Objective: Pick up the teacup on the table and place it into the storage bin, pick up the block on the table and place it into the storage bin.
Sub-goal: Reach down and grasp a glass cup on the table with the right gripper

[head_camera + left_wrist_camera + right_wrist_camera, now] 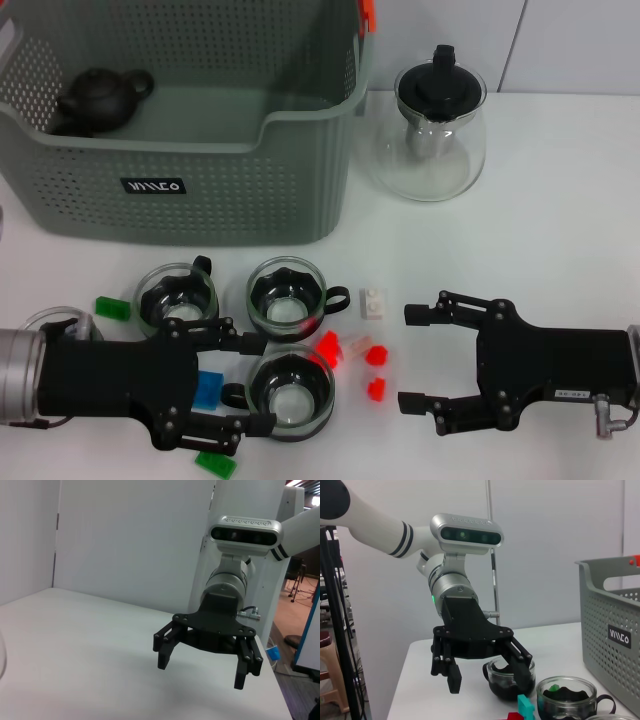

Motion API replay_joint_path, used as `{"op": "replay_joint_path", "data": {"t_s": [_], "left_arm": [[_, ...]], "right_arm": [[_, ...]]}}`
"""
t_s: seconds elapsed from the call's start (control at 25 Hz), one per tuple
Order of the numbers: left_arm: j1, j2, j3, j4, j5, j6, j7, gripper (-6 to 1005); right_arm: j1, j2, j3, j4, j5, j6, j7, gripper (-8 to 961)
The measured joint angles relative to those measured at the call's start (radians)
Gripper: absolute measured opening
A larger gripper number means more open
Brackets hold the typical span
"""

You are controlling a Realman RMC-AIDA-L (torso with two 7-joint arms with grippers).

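Left end effector [258, 388], fingers spread, straddles our nearest teacup [290, 393]; right end effector [420, 358] hovers open beside red blocks [376, 372].

Surface: white table [560, 200] | rear: grey-green storage bin [200, 190], clear glass teapot [432, 125] just beside it | front: four glass teacups [287, 295] clustered | among them: red blocks [375, 372], green blocks [112, 308], blue block [208, 389], white block [373, 301]
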Motion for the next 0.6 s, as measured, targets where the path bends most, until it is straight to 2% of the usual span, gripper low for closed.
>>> {"op": "replay_joint_path", "data": {"t_s": [0.48, 0.6], "left_arm": [[-0.001, 0.0, 0.0, -0.002, 0.0, 0.011, -0.003, 826], [0.005, 0.008, -0.026, 0.003, 0.0, 0.034, -0.047, 822]], "right_arm": [[-0.001, 0.0, 0.0, 0.0, 0.0, 0.0, 0.004, 941], [0.0, -0.004, 0.007, 0.0, 0.002, -0.009, 0.055, 941]]}}
